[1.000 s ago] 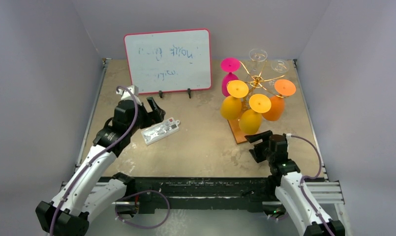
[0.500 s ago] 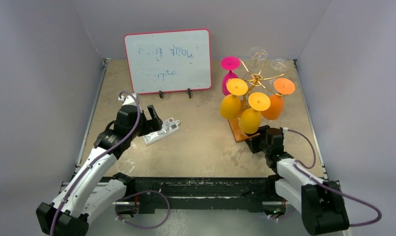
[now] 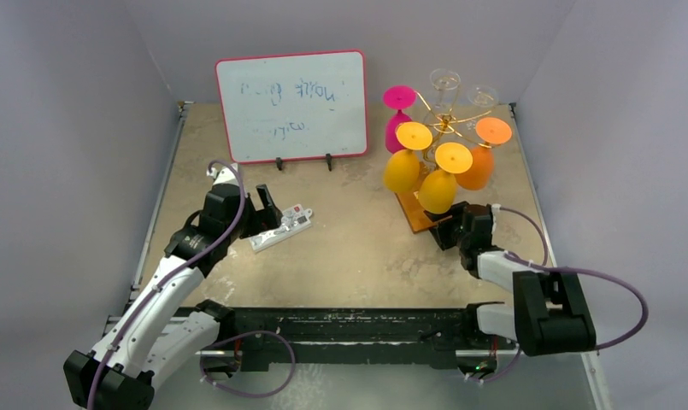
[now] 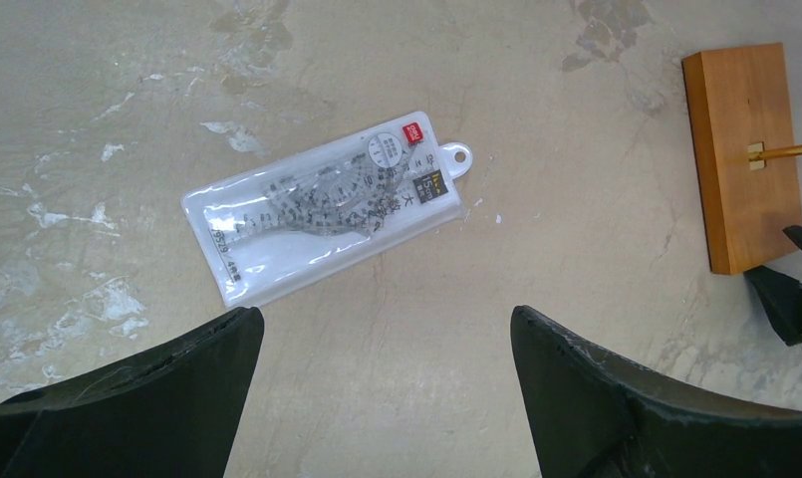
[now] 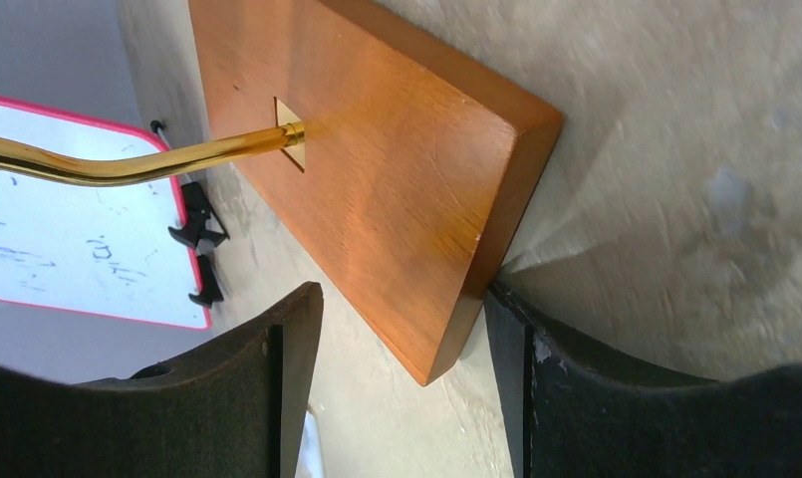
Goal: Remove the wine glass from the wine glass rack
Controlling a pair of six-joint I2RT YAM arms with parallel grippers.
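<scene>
Straddles the near corner of the wooden base (image 5: 377, 169) at near right with the right gripper (image 5: 401, 309), one finger against its edge and a sliver of worktop (image 4: 536, 119) beside the other; cannot tell whether clamped. Holds the left gripper (image 4: 387, 319) released wide above a white packet (image 4: 322, 219) at near left. Has the wine glasses (image 3: 438, 190), yellow, orange, pink and clear, hanging bowl-down on the wine glass rack (image 3: 443, 126) at far right, whiteboard (image 3: 293, 107) to its left.

Gold wine glass rack (image 3: 415, 215) carries inverted glasses (image 3: 438, 191).
</scene>
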